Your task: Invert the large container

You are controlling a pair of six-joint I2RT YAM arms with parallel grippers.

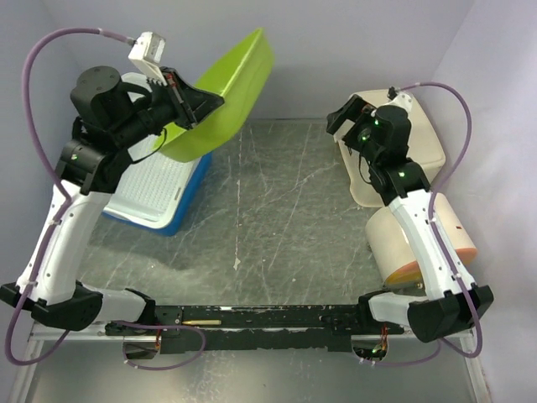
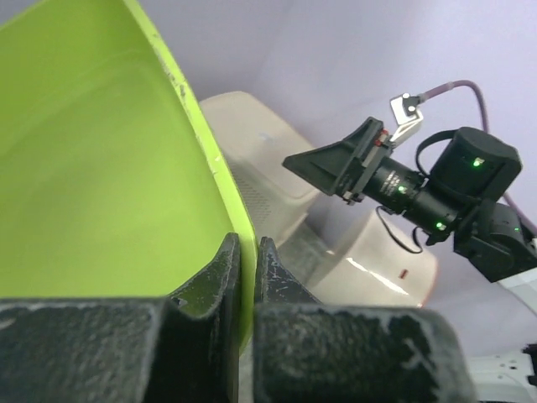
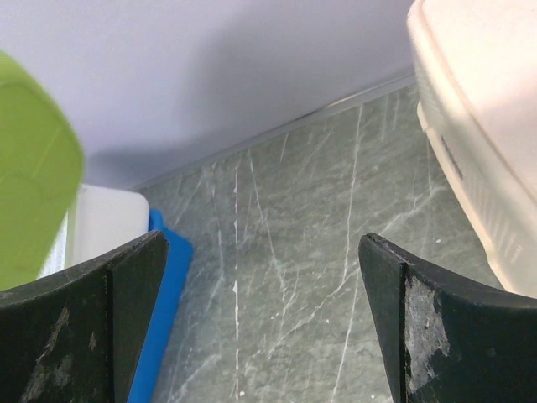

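Lime-green container (image 1: 239, 71) aslant in left claw (image 2: 246, 252), long axis up and rearward.

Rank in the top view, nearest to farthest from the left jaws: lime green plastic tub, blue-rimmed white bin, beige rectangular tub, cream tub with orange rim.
1. Lime green plastic tub: gripped by the left jaws, back left.
2. Blue-rimmed white bin: just below, left.
3. Beige rectangular tub: back right.
4. Cream tub with orange rim: right, near edge.

Top view looks down from 6 o'clock over the whole counter (image 1: 285, 218). Left wrist view, tight on the green container (image 2: 101, 168), faces 3 o'clock; right wrist view faces 10 o'clock, sharing that container.
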